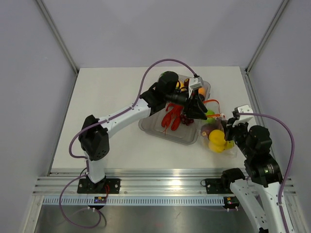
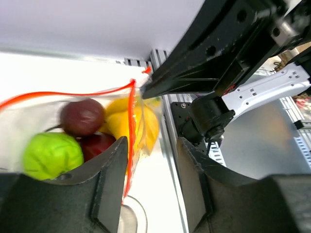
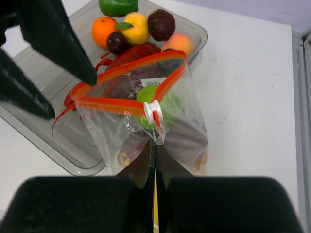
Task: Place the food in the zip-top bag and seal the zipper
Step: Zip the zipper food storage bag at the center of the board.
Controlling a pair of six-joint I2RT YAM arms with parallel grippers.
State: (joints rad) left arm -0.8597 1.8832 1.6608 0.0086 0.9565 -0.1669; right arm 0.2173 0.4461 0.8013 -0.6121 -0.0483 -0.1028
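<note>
The zip-top bag (image 1: pixel 217 132) lies right of the tray and holds yellow fruit (image 1: pixel 216 141), a dark red fruit (image 1: pixel 209 128) and a green fruit (image 1: pixel 210 114). My right gripper (image 3: pixel 155 151) is shut on the bag's edge just below the white slider (image 3: pixel 154 112). The orange-red zipper (image 3: pixel 127 73) forms an open loop. My left gripper (image 2: pixel 151 184) is open at the bag's mouth, with the zipper strip (image 2: pixel 130 127) beside its left finger (image 2: pixel 104 182). The yellow fruit, dark red fruit (image 2: pixel 82 116) and green fruit (image 2: pixel 52 154) show through the bag. The red lobster (image 1: pixel 172 118) lies in the tray.
The rigid clear tray (image 1: pixel 160 133) sits mid-table and holds an orange (image 3: pixel 103 31), a yellow fruit (image 3: pixel 136 27), a dark fruit (image 3: pixel 162 24), a peach (image 3: pixel 179 43) and a green pepper (image 3: pixel 118 7). The table's right edge and aluminium rail (image 2: pixel 167 126) run close to the bag.
</note>
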